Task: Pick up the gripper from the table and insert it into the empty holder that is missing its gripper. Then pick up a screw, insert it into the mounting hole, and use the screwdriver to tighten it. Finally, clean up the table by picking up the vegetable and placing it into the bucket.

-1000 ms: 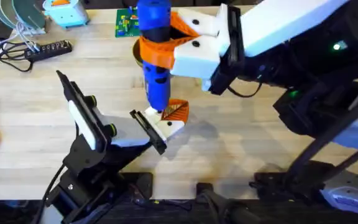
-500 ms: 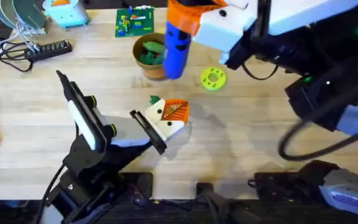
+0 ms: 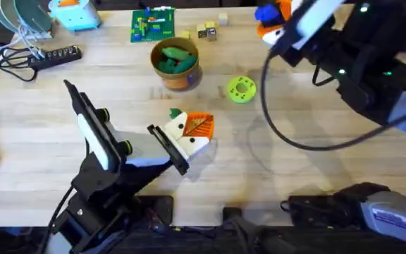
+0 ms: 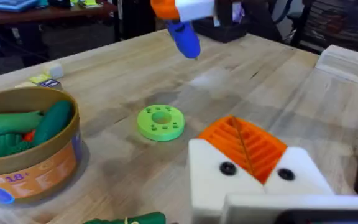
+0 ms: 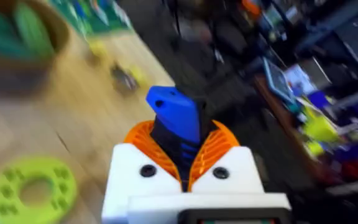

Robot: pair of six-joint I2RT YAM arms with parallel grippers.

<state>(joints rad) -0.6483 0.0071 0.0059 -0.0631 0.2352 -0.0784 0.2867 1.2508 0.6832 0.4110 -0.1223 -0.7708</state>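
- The vegetable (image 3: 175,114) lies on the desk (image 3: 34,106) near its middle, touching or just beside the holder (image 3: 187,143). A descent here could knock the holder, because so little room is left.
- The bucket (image 3: 175,63) stands toward the far edge and already holds larger green toys. A careless release could leave the vegetable perched on them or on the rim.
- The left gripper (image 4: 253,180) carries the holder, with the orange gripper (image 3: 200,125) seated in it. Whether the left jaws are spread or closed cannot be told, nor whether the screw is fully tightened. A loose screw could let the wedge shift.
- The lime-green disc (image 3: 242,89) lies between the bucket and the right arm and could be swept aside.
- The right gripper (image 5: 182,146), at the far edge, pinches the screwdriver (image 5: 174,115). It must be set down first, and it may roll off.
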